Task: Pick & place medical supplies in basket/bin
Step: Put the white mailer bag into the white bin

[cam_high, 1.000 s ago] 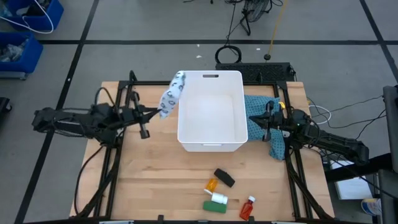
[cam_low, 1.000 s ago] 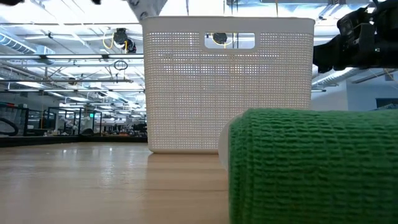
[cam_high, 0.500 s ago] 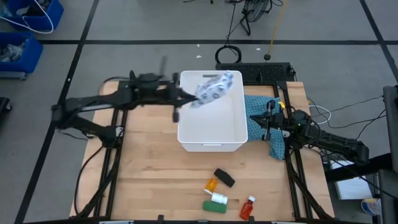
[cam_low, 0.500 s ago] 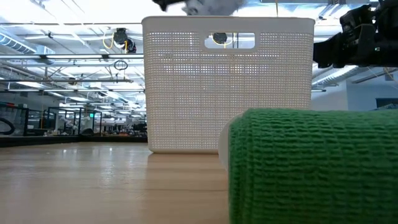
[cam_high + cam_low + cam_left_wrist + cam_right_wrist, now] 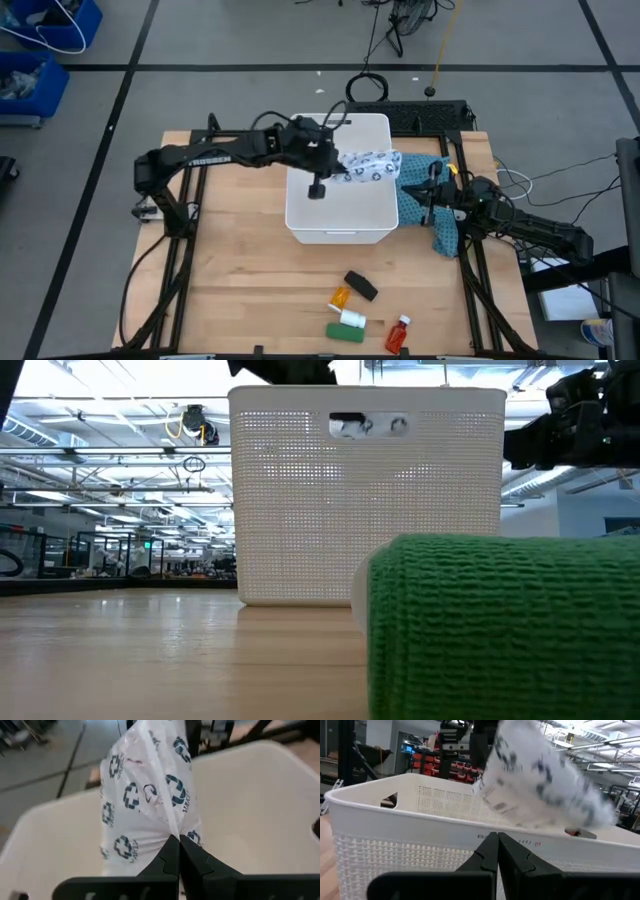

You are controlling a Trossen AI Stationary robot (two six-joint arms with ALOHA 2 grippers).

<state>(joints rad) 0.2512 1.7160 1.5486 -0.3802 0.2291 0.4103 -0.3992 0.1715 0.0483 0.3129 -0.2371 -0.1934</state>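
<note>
- My left end effector (image 5: 338, 165) is clamped on one end of the white packet (image 5: 368, 166), the one printed with dark crosses. It hangs above the open white bin (image 5: 338, 232), with the packet trailing away from the fingers toward the bin's far long wall, on the cloth side.
- Right end effector (image 5: 425, 193) is pinched shut on nothing, parked just outside that same wall over the teal cloth (image 5: 413, 178).
- Step in hand, as I read it: drop the packet in. To do it well I'd pull the end effector back toward bin centre before letting go, since the packet's free end sits near or over the rim and could drape on the wall or slide out onto the cloth. Lower a little too; it's light and floppy.
- Remaining items are well behind the end effector, past the bin's near short wall on the bench (image 5: 240, 300): black piece (image 5: 361, 285), orange bottle (image 5: 341, 297), white cylinder (image 5: 351, 318), green roll (image 5: 345, 332), red bottle (image 5: 398, 334).
- Left wrist view confirms the grip: fingers (image 5: 167, 862) closed on the gathered plastic, bin interior beyond. The overhead can't show that.
- Right wrist view shows the packet (image 5: 540, 787) above the rim, so it isn't inside yet.
- Low view mostly shows the bin wall (image 5: 300, 510) and the green roll (image 5: 500, 625) up close; the packet isn't clearly readable there.
</note>
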